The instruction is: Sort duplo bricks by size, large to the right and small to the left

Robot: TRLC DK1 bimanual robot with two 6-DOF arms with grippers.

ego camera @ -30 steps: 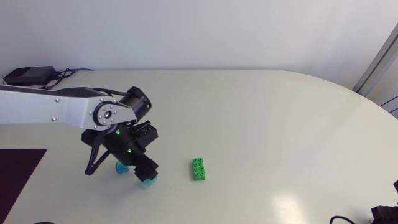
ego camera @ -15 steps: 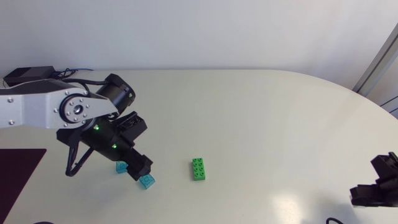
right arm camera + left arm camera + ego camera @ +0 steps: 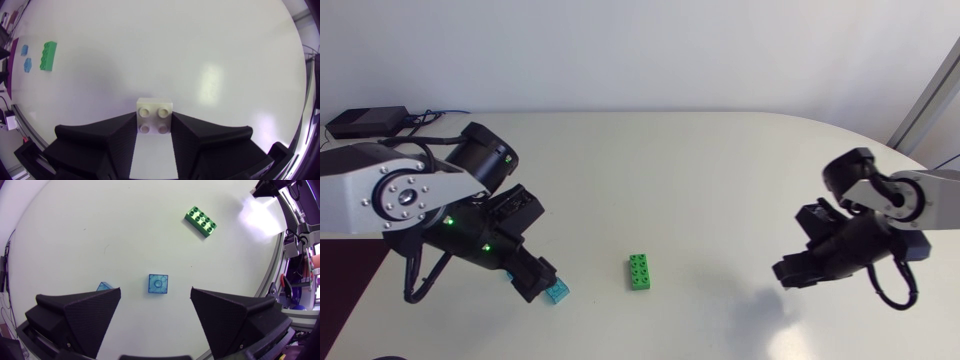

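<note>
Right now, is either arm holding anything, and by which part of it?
The right gripper holds a white brick, clamped by two opposite sides. The left gripper is open and holds nothing.

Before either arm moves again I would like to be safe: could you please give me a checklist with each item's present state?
1. Left gripper open: ok.
2. Blue brick lying free ahead, between the left fingers: ok.
3. Second blue brick in full sight: not ok, a finger partly hides it.
4. Right gripper shut on the white brick: ok.
5. Green brick apart from both grippers: ok.
</note>
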